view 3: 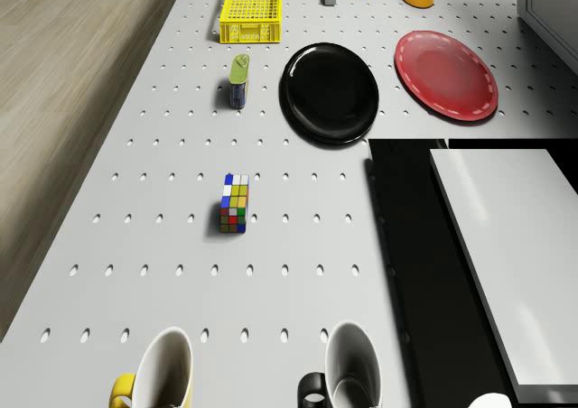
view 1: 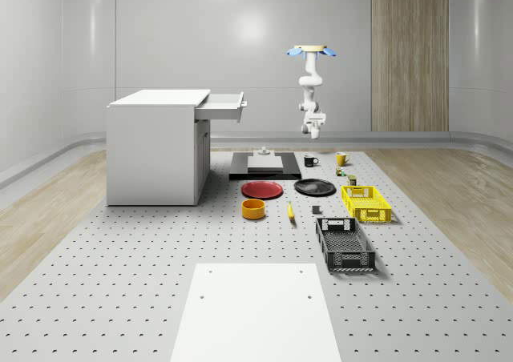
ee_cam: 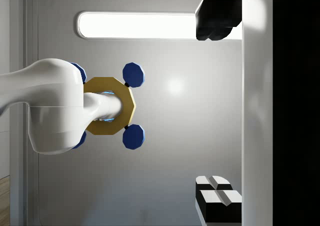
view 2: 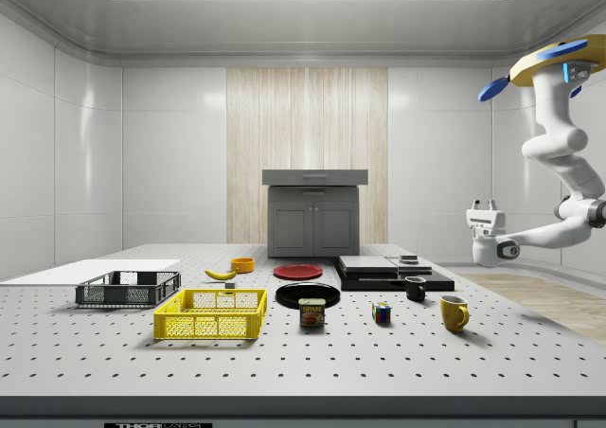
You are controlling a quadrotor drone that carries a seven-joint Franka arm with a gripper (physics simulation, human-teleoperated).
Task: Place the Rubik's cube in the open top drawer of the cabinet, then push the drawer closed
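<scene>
Rubik's cube [view 3: 235, 204] looks light, rigid, slick-faced; we'd pinch opposite flat sides with our spread, empty gripper [ee_cam: 217, 111].

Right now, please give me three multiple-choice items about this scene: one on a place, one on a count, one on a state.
1. Where is the Rubik's cube?
A. in the drawer
B. on the perforated table
C. in the yellow crate

2. How many mugs stand near the cube?
A. two
B. four
C. none

3. The cabinet's top drawer is:
A. shut
B. missing
C. open

Answers:
1 B, it lies on the perforated table.
2 A, a yellow mug and a black mug.
3 C, it juts out from the cabinet.
</scene>
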